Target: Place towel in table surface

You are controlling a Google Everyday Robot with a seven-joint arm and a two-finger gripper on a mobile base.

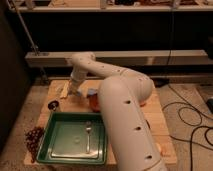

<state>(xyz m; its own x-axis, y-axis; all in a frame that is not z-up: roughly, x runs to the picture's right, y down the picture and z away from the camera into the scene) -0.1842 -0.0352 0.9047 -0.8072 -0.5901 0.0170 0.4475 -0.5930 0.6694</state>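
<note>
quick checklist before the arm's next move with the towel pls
1. Gripper placement: over the far left part of the wooden table, low to the surface. ok
2. Towel held or let go: cannot tell. A pale item lies just left of the gripper.
3. Bare wood by the gripper for setting down: some shows at the far left corner. ok
4. Small dark object close in front of the gripper: not ok, mind it.
5. Green tray with fork: nearer the camera, apart from the gripper. ok
6. Table middle: hidden by the arm. cannot tell
</note>
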